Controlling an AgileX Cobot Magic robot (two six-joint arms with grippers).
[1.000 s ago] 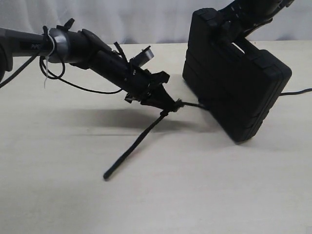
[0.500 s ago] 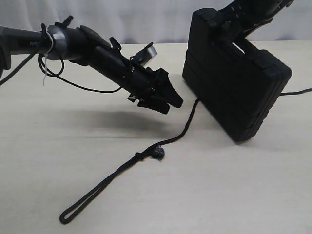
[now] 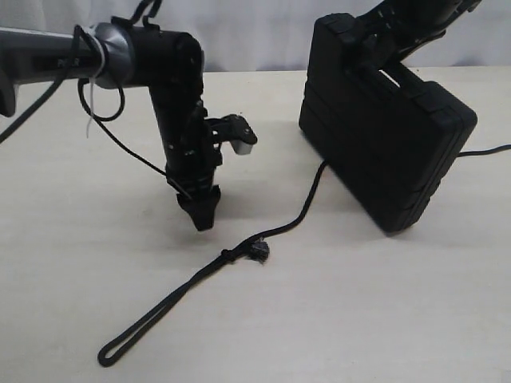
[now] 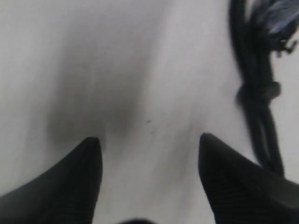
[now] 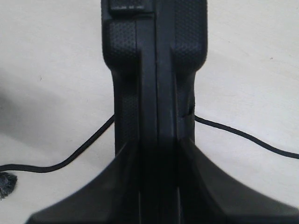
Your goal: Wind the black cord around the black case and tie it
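Swinging away from its earlier slant toward the case, the left gripper point(image 3: 200, 217) now points straight down in the left-centre of the exterior view. We see no change in the cord or the case from half a second ago.

In the left wrist view the left gripper point(image 4: 149, 138) has its jaws spread apart with only bare table point(image 4: 93, 56) between them. The black cord point(image 4: 256, 93) lies off to the upper right of that frame, clear of both fingers point(image 4: 74, 182).

The right gripper point(image 3: 382, 36) sits at the upper right of the exterior view, clamped on the top edge of the black case point(image 3: 391, 136). In its wrist view the right gripper point(image 5: 157, 142) presses the black case point(image 5: 156, 70) from both sides.

We see the case tilted, with its lower part resting on the table point(image 3: 359, 319). The black cord point(image 3: 257, 252) leaves the case's lower left side and curves down to a frayed knot at frame centre. From there it runs doubled to a loop point(image 3: 108, 353) at the lower left. In the right wrist view, thin cord point(image 5: 84, 147) shows on either side of the case.
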